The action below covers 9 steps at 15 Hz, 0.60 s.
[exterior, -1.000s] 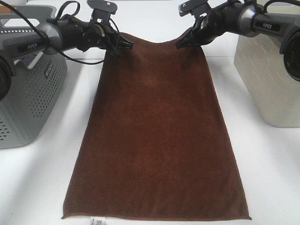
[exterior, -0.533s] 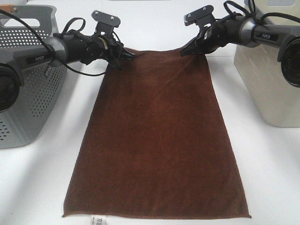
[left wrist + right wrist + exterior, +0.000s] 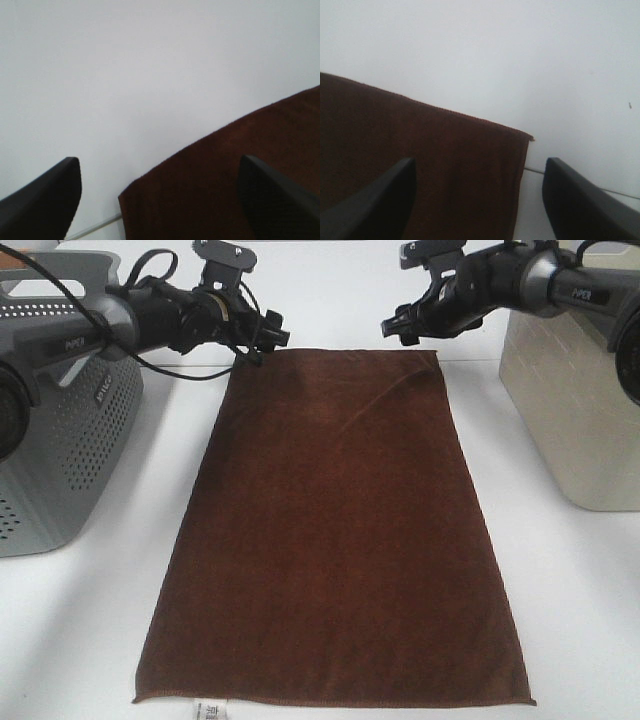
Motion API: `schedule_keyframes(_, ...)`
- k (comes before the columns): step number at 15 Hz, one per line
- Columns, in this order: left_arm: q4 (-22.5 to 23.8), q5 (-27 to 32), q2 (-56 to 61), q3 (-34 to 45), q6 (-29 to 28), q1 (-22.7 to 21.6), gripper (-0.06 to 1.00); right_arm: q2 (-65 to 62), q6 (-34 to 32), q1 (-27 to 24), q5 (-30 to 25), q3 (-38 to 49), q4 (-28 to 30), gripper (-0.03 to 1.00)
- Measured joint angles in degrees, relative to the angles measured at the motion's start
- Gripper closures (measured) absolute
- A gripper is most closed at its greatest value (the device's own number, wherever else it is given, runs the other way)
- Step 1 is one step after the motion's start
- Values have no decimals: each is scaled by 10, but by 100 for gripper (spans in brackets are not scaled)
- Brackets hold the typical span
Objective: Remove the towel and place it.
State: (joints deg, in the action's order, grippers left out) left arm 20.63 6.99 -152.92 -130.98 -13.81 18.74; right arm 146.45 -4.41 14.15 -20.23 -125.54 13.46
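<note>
**Towel laid flat, both arms letting go**

Towel [image 3: 335,530], dark brown, lies spread full length down the middle of the white worktop [image 3: 100,640], its short tagged edge at the near edge and its other short edge toward the far edge. A small white tag [image 3: 208,710] shows on the near hem. The cloth looks smooth, with only a faint crease near the far right corner.

The left gripper [image 3: 268,340] hovers just beside the far left corner of the cloth, its jaws standing wide apart and holding nothing. The right gripper [image 3: 400,328] hangs just above the far right corner, jaws likewise apart and empty. Both wrist views show the towel's corner lying flat between the open jaws, clear of them.

A grey perforated basket [image 3: 60,440] stands at the left edge and a beige bin [image 3: 570,410] at the right.

The placing looks done, so the step in hand is the retreat. Lift both arms straight up before pulling back, so that no fingertip snags the terry pile and drags a corner out of square.
</note>
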Motion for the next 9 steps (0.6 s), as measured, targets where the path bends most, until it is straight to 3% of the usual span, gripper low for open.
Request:
schedule_keyframes(3,-34,45,54,-1,0,6,14,-49,8,0,-70,0,-62,29)
schedule_keyframes(9,-78,282,159,-1,0,27,14,-152,37,0,-278,0,-143,29)
